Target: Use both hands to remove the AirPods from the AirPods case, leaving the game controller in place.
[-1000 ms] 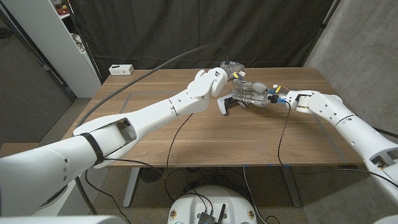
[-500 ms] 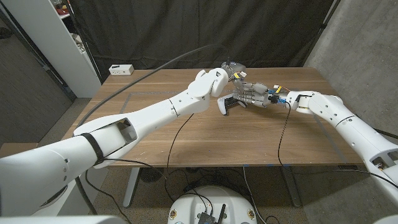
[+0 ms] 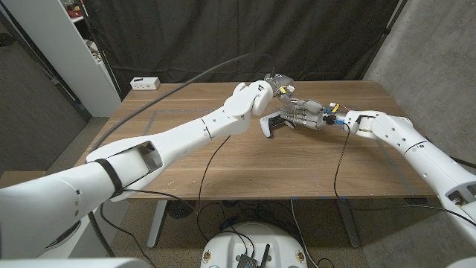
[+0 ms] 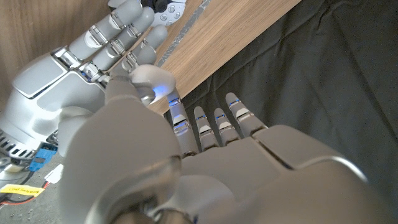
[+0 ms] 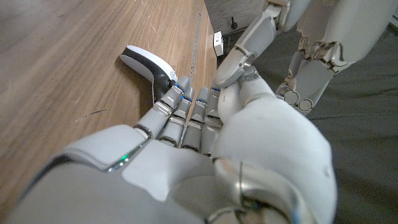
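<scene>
Both hands meet above white game controller (image 3: 271, 125) near wooden table's (image 3: 223, 164) far edge; left hand (image 3: 277, 87) and right hand (image 3: 303, 113) curled, contents unclear; AirPods apparently not out

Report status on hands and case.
Left hand and right hand meet above table. Case hidden, grip unclear. Game controller on table beside them.

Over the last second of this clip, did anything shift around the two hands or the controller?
Hardly anything. The right hand and its forearm crept slightly away from the left hand; the two hands remain close together above the table. Nothing was visibly picked up or released. The controller lies where it was, beside the right hand's fingers.
</scene>
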`<move>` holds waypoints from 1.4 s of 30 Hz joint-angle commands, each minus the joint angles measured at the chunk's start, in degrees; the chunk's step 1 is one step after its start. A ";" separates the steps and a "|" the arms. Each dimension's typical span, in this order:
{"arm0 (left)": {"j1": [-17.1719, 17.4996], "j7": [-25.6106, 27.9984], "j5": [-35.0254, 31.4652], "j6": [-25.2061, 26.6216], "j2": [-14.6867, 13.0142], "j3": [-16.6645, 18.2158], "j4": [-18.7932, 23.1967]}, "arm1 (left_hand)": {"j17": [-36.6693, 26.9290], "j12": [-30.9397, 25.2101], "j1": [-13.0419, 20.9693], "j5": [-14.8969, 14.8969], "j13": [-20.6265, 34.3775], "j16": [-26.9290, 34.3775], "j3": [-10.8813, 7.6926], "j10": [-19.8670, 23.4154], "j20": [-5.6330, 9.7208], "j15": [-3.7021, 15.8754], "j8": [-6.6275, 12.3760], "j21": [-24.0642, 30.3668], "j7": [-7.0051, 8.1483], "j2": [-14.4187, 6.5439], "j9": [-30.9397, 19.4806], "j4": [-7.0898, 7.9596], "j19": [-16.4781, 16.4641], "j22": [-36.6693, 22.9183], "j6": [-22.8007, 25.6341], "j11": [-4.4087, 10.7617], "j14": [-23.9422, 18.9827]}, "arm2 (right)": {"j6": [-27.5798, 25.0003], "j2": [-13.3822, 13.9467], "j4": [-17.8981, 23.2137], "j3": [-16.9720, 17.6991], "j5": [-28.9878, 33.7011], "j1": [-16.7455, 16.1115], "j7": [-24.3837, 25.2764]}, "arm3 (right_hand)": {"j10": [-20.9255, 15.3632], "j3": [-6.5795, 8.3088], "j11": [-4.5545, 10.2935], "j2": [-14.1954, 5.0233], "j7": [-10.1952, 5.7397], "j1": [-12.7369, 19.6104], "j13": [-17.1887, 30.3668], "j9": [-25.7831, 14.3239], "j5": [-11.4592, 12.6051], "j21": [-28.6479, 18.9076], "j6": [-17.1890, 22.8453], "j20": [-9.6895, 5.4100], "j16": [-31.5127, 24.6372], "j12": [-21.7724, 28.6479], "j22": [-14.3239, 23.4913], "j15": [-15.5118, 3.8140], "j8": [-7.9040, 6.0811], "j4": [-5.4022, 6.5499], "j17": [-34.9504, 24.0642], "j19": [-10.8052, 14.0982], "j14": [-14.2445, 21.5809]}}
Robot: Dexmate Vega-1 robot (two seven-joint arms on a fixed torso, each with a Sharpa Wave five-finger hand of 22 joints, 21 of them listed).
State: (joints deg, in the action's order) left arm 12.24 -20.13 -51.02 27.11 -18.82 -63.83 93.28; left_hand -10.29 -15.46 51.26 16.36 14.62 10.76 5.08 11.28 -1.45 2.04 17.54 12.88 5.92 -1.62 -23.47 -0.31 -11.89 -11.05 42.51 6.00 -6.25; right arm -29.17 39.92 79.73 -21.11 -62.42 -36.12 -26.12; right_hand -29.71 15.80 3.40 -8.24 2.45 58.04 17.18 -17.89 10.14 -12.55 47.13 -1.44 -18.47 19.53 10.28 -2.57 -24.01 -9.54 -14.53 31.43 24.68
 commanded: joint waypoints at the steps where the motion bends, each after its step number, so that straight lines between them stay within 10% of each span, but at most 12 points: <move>1: 0.71 -0.30 -0.75 -0.06 -1.16 1.52 2.53 | -0.21 0.16 -1.49 0.50 0.13 0.21 1.11 -0.06 -0.34 2.79 -0.61 -0.09 -0.22 0.50 0.62 0.55 0.22 -0.18 -0.61 -0.19 -0.16 | 1.11 0.41 0.54 0.75 -0.07 -1.56 0.23 | -0.50 -0.06 0.34 -0.06 -6.09 0.99 0.25 -2.55 0.01 -0.31 6.56 -0.32 -0.29 0.25 0.19 -6.35 -0.61 0.15 -0.25 0.48 0.29; 42: -3.19 -4.41 24.45 1.93 0.45 6.96 -2.11 | -0.42 -0.03 -1.27 3.39 -0.26 0.61 2.40 1.26 -1.39 0.61 -0.82 0.03 -4.84 -2.46 3.64 1.81 0.00 -0.23 7.31 -2.50 -1.88 | 11.57 -0.31 0.10 -0.90 4.58 -3.18 -6.85 | -1.19 -1.71 3.00 0.81 -7.91 2.69 1.10 -3.76 0.16 0.18 7.10 -2.19 -0.80 0.40 0.30 -8.55 -1.34 0.65 -0.78 -1.08 -0.58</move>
State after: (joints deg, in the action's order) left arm 10.96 -23.05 -36.05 30.32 -18.43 -57.15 93.21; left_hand -10.55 -15.24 49.41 19.29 14.36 11.25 7.04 11.76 -2.47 2.34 16.18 12.88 1.67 -3.88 -19.98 1.65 -11.69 -11.05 48.10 3.68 -7.38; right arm -20.33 39.94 79.53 -21.09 -59.54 -39.53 -31.38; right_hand -30.80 14.28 6.00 -7.25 1.00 60.17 17.97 -17.87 9.96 -12.55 47.93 -2.89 -18.87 19.53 10.27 -2.77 -25.07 -8.84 -15.05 30.60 24.47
